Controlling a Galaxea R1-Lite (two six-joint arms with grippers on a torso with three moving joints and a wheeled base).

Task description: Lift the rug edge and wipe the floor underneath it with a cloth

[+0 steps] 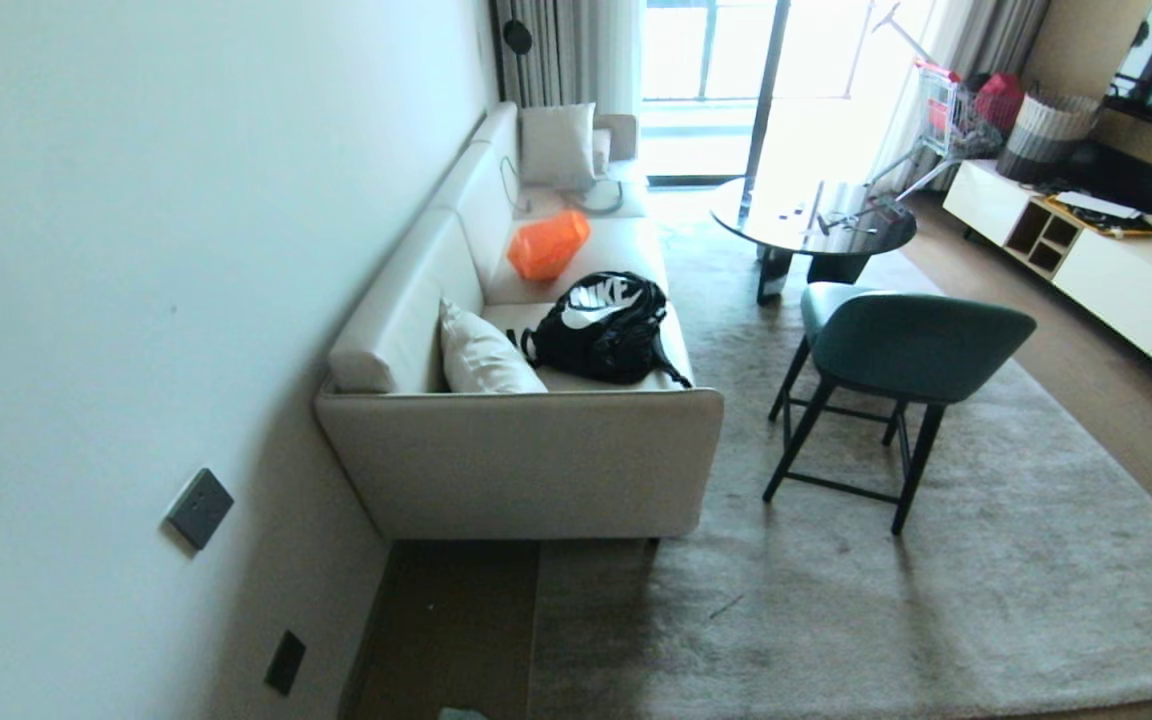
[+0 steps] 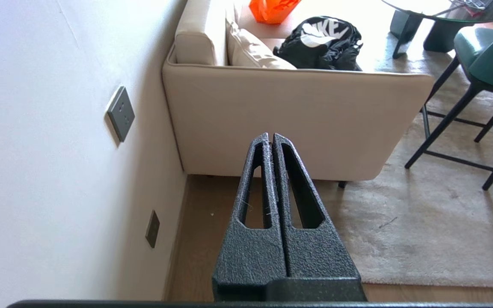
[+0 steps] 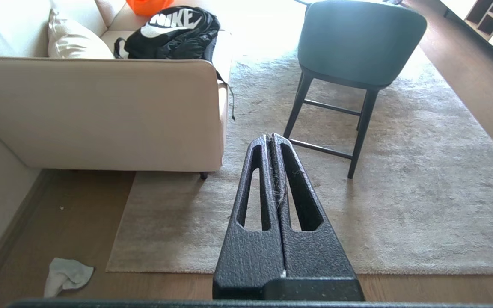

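Note:
The grey-beige rug lies flat on the floor, its rug edge (image 3: 229,270) running straight to a square corner (image 3: 110,269) near the sofa's end. The same rug edge (image 1: 538,640) shows in the head view. Brown wooden floor (image 3: 58,214) is bare between rug and wall. The cloth (image 3: 67,276), a small pale crumpled rag, lies on the floor beside that corner; a sliver of the cloth (image 1: 461,714) shows at the head view's lower border. My left gripper (image 2: 271,136) hangs shut and empty over the floor strip. My right gripper (image 3: 272,137) hangs shut over the rug, with fluff between its fingers. Neither arm appears in the head view.
A cream sofa (image 1: 536,460) stands against the wall (image 1: 136,300), with a black backpack (image 1: 606,325) and orange bag (image 1: 548,243) on it. A green chair (image 1: 896,350) and a dark round table (image 1: 811,220) stand on the rug. A white cabinet (image 1: 1116,270) lines the right side.

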